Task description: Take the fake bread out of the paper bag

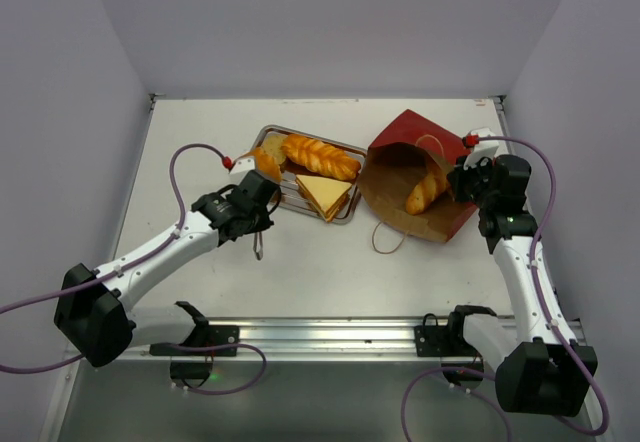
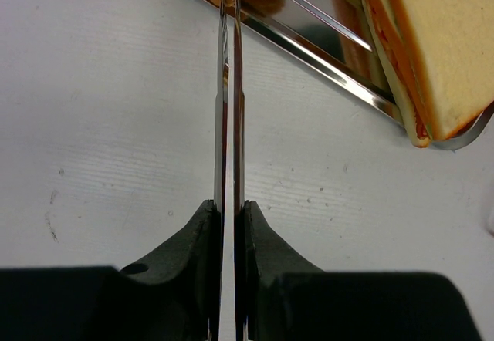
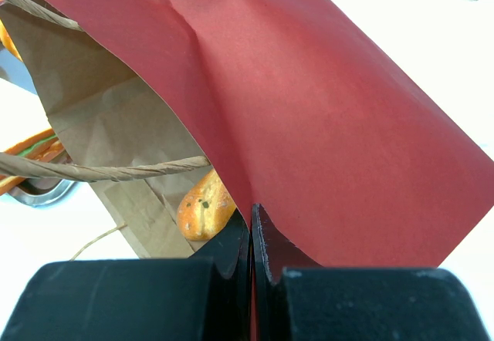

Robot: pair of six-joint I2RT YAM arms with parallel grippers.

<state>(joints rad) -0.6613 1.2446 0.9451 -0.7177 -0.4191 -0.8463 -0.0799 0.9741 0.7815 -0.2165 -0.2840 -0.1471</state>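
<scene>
One long roll [image 1: 425, 194] of the fake bread is seen inside the paper bag [image 1: 410, 142], laid on its side near the tabletop's right edge. Its red wall is pinched by the clenched right gripper [image 3: 251, 219], probably so the mouth is held open; that arm is bent inward. The left gripper [image 1: 262, 174], nearly closed, is stretched to a bun [image 1: 266, 160] at the tray's [image 2: 309, 52] left edge; it is not gripped.
</scene>
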